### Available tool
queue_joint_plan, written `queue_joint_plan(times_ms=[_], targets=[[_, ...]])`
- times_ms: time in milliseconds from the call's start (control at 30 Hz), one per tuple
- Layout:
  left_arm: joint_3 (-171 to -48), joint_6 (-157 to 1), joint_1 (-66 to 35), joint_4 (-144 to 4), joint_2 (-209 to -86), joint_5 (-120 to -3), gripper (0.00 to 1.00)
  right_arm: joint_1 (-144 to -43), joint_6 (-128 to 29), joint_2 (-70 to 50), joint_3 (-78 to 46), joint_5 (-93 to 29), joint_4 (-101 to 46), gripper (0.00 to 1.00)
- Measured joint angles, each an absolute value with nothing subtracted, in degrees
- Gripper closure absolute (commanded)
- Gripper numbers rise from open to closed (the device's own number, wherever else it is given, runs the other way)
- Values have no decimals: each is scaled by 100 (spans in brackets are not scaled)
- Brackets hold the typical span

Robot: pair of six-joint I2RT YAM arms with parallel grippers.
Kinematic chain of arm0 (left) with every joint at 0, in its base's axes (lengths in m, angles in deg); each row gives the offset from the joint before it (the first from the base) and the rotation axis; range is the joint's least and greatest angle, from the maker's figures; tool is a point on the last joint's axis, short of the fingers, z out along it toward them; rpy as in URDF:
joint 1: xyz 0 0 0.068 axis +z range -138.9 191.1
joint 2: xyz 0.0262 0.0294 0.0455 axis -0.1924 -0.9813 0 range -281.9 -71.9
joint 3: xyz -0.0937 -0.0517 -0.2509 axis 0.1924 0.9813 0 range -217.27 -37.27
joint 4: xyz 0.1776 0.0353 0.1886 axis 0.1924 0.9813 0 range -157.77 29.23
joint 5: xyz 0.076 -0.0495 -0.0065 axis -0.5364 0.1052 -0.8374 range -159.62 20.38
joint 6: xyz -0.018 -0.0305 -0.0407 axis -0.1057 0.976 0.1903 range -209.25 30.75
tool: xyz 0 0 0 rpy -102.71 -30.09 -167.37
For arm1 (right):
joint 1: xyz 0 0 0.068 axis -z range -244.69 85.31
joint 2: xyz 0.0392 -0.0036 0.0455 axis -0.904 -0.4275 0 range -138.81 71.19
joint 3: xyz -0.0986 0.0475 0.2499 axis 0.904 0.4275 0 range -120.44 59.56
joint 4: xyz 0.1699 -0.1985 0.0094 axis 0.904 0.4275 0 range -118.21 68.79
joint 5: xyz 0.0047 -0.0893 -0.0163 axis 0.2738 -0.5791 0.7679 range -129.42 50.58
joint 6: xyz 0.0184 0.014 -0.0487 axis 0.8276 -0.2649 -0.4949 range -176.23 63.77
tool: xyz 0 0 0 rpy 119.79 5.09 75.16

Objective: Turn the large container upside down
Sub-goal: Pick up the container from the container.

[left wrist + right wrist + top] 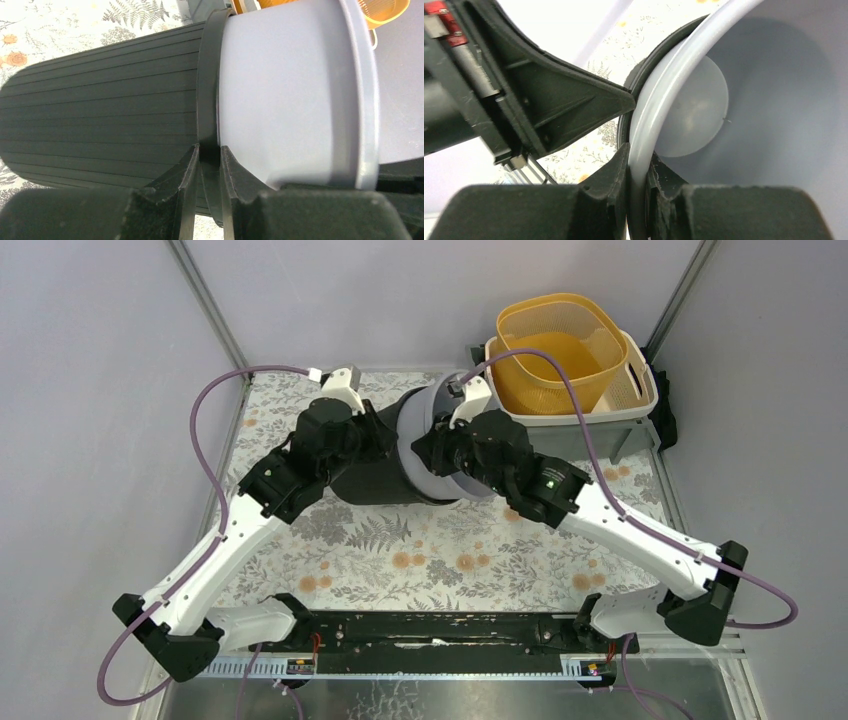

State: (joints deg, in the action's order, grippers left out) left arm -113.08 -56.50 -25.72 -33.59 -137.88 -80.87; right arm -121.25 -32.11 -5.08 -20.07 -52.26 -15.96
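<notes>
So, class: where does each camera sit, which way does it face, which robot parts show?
Top external: above and behind, looking down on the table; left arm, right arm show.
Left wrist: faces the ribbed black container; left hand pinches its rim.
Right wrist: faces into the grey bucket; right hand pinches its rim.
Shared: all show the grey bucket.

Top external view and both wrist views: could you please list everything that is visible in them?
large container: one, black and ribbed, on its side mid-table
grey liner: one, grey, sticking partly out of the container's mouth
orange basket: one, orange, far right, nested in the pale basket
pale basket: one, whitish, on the grey bin
grey bin: one, dark grey, far right corner
tablecloth: one, floral, covering the table
left gripper: one, black, clamped on the container's rim
right gripper: one, black, clamped on the liner's rim
</notes>
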Motion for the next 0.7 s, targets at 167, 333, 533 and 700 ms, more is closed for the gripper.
queue_joint_plan(times_ms=[167, 333, 533, 700], targets=[[-11548, -5687, -2574, -3259, -13952, -8126, 72, -12129, -3288, -202, -2007, -5228, -1578, 100], [-11594, -5779, -2546, -3241, -14019, -8369, 72, -12131, -3351, 142, -2049, -5241, -1567, 100], [-11594, -5864, -2487, -3222, -14028, -8662, 72, -12131, -3537, 434, -2324, -5353, -1473, 100], [-11601, -5919, -2485, -3099, -14030, -8834, 72, -12131, -3686, 561, -2457, -5449, -1427, 100]])
